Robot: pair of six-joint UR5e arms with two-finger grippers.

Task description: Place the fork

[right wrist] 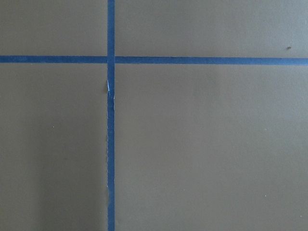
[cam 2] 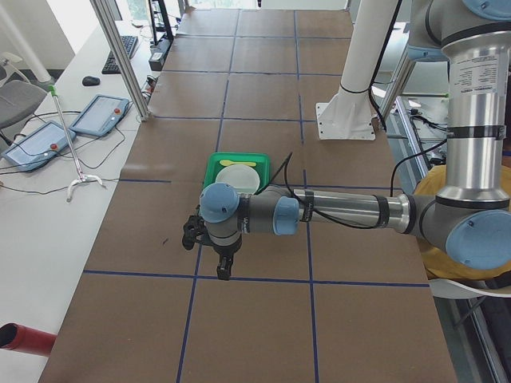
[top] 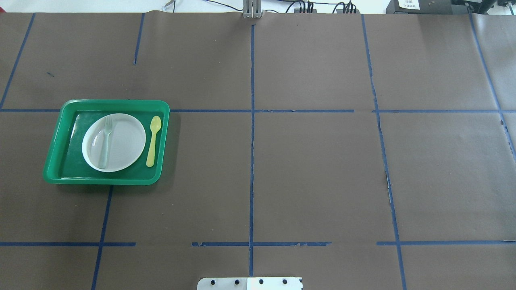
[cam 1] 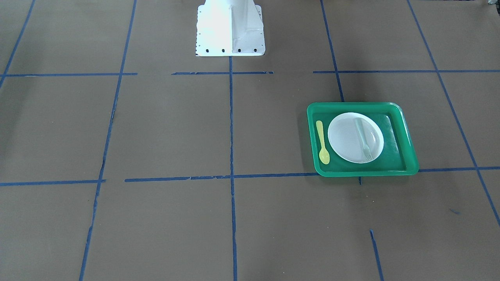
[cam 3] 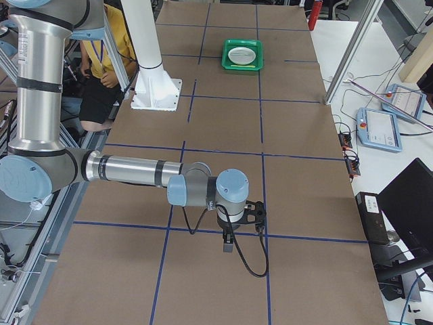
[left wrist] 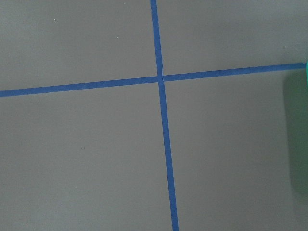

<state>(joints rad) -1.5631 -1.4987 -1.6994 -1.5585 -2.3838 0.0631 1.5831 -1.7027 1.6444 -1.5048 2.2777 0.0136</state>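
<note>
The pale grey-green fork [cam 1: 363, 138] lies across the white plate [cam 1: 345, 138] inside the green tray [cam 1: 351, 105]. From overhead the fork [top: 106, 141] rests on the left part of the plate [top: 125, 141], tines toward the far side. Neither gripper shows in the overhead or front views. My left gripper [cam 2: 192, 233] shows only in the exterior left view, held above the table on the near side of the tray [cam 2: 214, 163]. My right gripper [cam 3: 256, 211] shows only in the exterior right view, far from the tray [cam 3: 242, 66]. I cannot tell whether either is open or shut.
A yellow plastic spoon [top: 153, 141] lies in the tray [top: 113, 102] beside the plate. The brown table is marked with blue tape lines. The white robot base [cam 1: 230, 27] stands at the robot's edge of the table. The left wrist view catches a green tray edge [left wrist: 298, 134].
</note>
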